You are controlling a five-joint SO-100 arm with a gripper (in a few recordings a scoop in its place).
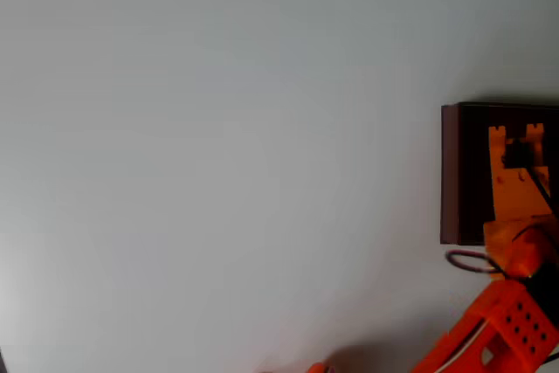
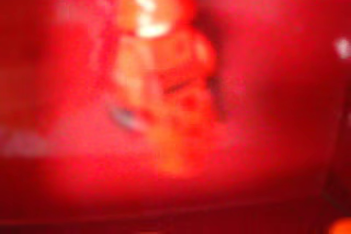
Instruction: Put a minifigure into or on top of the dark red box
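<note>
Gripper (image 1: 515,150) reaching down into the box (image 1: 452,172) at the right edge of the overhead view, orange fingers over the dark interior. The fingers are a little apart; whether clamped on something or opening: cannot tell, since the tips blur into the dark floor and the wrist view is out of focus.

Minifigure (image 2: 162,86) close before the wrist camera, a red blur with a bright round head at top, torso and legs below, against a red ground. Probably inside the box; held or already resting, unclear.

As a judgement: light, stiff, smooth plastic, apt to slip or twist in the fingers; not fragile, though limbs may swivel. Best taken across the torso, not by head or legs.

No brand, label or writing legible anywhere. Pale table (image 1: 218,155) around the box.
</note>
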